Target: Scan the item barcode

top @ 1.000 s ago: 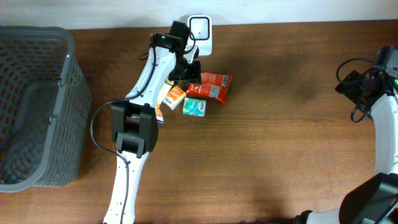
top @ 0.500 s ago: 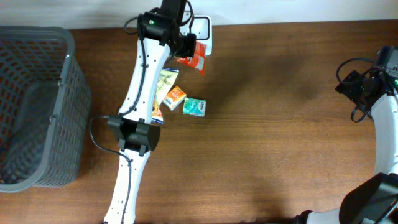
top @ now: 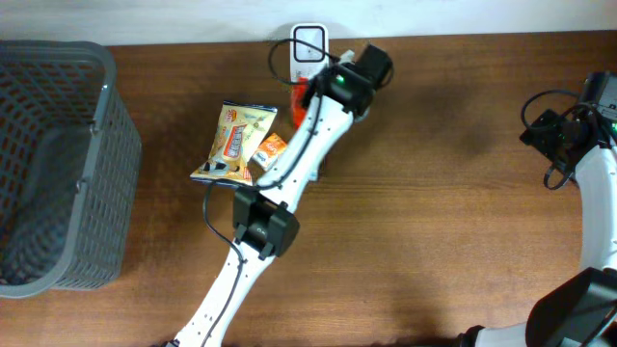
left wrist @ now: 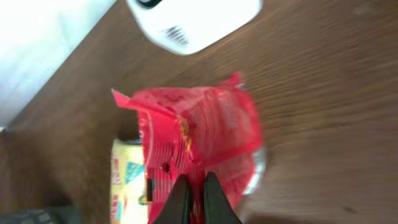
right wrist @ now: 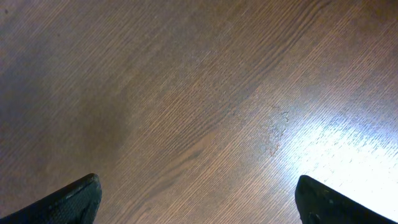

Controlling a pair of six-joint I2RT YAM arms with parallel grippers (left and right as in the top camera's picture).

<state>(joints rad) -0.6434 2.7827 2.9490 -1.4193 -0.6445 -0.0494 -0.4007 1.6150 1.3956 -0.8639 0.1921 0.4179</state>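
The table point(top: 434, 241) is bare wood across its right half and near side. A grey basket point(top: 106, 145) fills the left edge. The left arm point(top: 308, 154) reaches diagonally from the near side to the far centre. The right arm point(top: 588, 183) is folded at the right edge, well apart from the work.

A yellow packet point(top: 236, 140) lies left of the left arm, with a small orange box point(top: 272, 146) just beside it. The white scanner point(top: 308, 43) sits at the far edge of the table.

The task's thing, the red packet point(left wrist: 205, 130), hangs from the left pincer point(left wrist: 194, 180) just near of the scanner, above the table. The left pincer is clamped tight on the packet's edge. The right pincer point(right wrist: 198, 186) is spread wide over bare wood and holds nothing.

Judgement: the step in hand is presenting the packet to the scanner. The film is crumpled and I cannot tell which face carries the barcode. I would rotate the wrist so that the packet turns over, then let it go.

Clearance: the far edge is close behind the scanner, so little room exists there. Open room lies to the right. The loose items on the left should be avoided on any sweep.
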